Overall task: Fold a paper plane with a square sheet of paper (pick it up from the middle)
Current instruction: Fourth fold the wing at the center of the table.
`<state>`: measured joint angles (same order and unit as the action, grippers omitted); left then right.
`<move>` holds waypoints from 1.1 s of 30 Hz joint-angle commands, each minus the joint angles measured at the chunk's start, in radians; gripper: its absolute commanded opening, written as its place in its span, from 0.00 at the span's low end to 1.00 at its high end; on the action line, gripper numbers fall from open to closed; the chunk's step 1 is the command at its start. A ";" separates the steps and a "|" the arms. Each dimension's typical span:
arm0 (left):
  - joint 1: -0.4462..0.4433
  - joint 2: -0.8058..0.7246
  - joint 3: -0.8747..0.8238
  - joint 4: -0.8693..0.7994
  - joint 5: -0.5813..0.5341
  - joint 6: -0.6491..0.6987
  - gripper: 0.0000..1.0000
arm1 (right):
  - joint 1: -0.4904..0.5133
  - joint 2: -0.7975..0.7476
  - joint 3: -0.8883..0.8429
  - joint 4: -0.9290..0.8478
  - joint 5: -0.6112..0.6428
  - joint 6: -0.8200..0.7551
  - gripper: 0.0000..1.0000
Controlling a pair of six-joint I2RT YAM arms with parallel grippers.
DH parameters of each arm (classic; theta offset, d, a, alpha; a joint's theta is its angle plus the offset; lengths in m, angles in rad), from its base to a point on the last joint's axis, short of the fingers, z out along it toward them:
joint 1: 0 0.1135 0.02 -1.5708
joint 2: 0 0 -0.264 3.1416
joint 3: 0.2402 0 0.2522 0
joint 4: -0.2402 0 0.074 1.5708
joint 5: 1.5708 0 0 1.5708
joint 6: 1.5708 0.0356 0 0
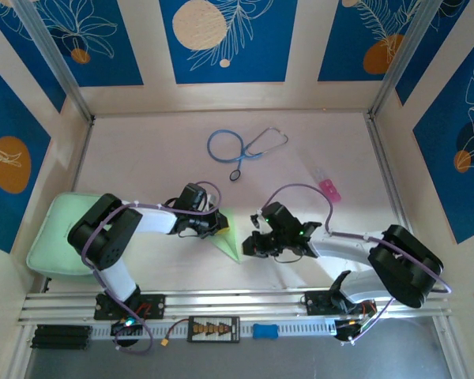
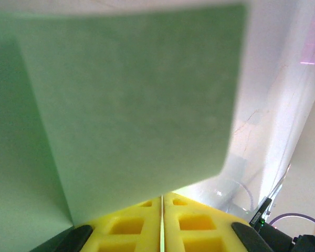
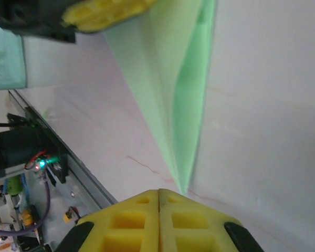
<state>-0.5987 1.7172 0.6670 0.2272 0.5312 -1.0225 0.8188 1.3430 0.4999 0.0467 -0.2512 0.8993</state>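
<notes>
Step in hand: a late fold, by my reading. The sheet of paper (image 1: 229, 239) is already creased into a pale green pointed wedge, and the left arm has it.
Where the paper is: front and centre of the table (image 1: 142, 158), under the left gripper only, its sharp point aimed at the front edge of the table. Whether it rests on the surface or hangs just clear, I cannot tell.
Left gripper (image 2: 161, 223): yellow fingers pressed together on the wide end of the sheet, with a green edge showing in the seam.
Right gripper (image 3: 158, 215): fingers pressed together near the point of the wedge. The tip is just clear of them.
Next move calls for: probably a firm press along the centre crease while the left hold stays steady. Thin paper like this buckles or tears if the two ends are pulled unevenly.
Sheets of paper: one.
Grippers: two.
Mint-green pad (image 1: 51, 241): one, at the left edge, well apart from the paper.
Stethoscope (image 1: 245, 150): one, far side of the table.
Small pink object (image 1: 329, 189): one, right of centre.
</notes>
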 commanded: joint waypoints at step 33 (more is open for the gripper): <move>0.010 0.008 -0.027 -0.062 -0.051 0.003 0.12 | 0.064 0.280 0.068 0.108 -0.003 0.047 0.07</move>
<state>-0.5987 1.7168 0.6655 0.2272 0.5346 -1.0225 0.8650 1.6623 0.5941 0.2642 -0.2420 0.9443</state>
